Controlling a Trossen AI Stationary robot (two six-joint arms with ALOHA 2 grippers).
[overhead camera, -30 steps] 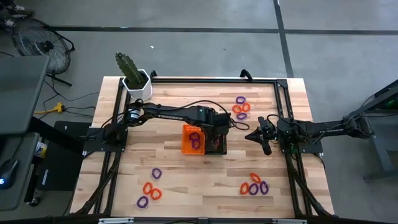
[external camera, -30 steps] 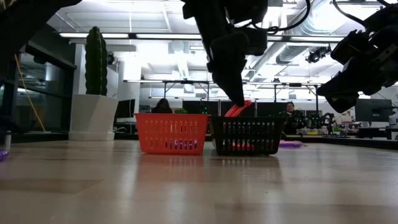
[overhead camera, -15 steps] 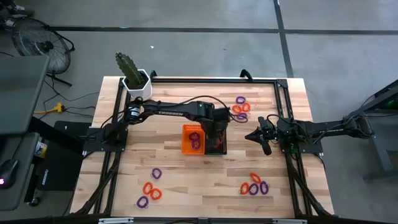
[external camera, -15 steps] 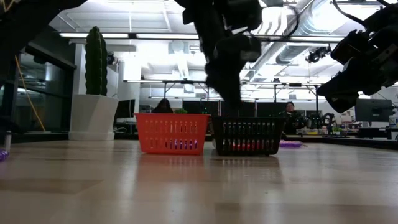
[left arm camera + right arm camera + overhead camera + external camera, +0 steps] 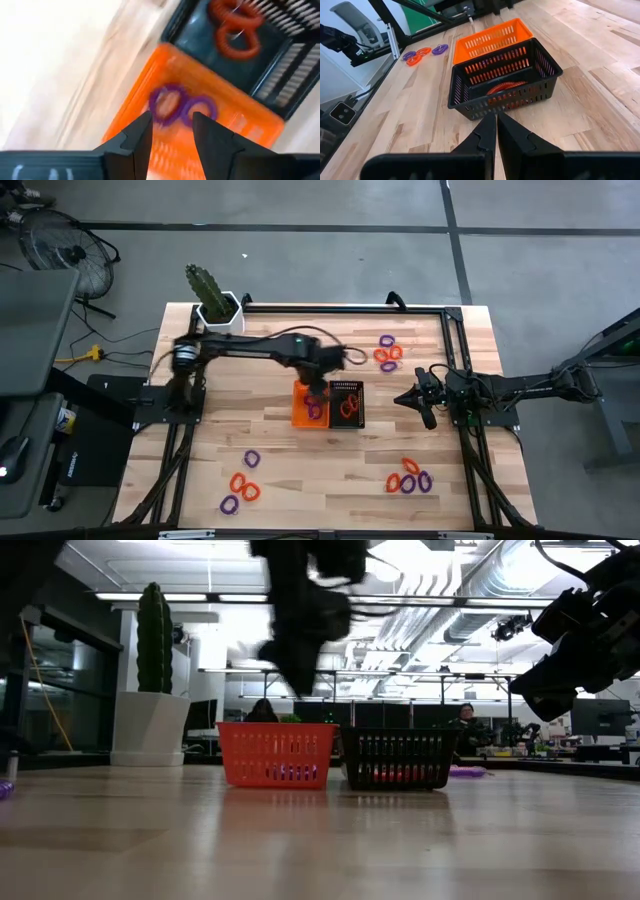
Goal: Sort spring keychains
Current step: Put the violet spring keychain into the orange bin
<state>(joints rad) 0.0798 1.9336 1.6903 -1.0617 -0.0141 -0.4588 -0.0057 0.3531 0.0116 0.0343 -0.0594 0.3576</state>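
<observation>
My left gripper [image 5: 318, 385] hangs open and empty above the orange bin [image 5: 305, 405]; in the left wrist view [image 5: 171, 117] two purple keychains [image 5: 182, 105] lie in that bin. The black bin [image 5: 348, 405] stands against the orange bin's right side and holds orange keychains [image 5: 235, 30]. My right gripper [image 5: 405, 398] is shut and empty, to the right of the black bin [image 5: 502, 82] and above the table. Loose orange and purple keychains lie on the table in three groups: far right [image 5: 387, 352], near right [image 5: 410, 478] and near left [image 5: 240, 485].
A potted cactus [image 5: 215, 305] stands at the table's far left corner. A black frame [image 5: 330, 308] runs along the table's far edge and down both sides. Bare wood lies between the bins and the near keychain groups.
My left gripper stood over the black bin with an orange keychain at its fingertips. The keychain has left the fingers and lies in the black bin. The gripper has then swung toward the table's left, from over the black bin to over the orange bin.
</observation>
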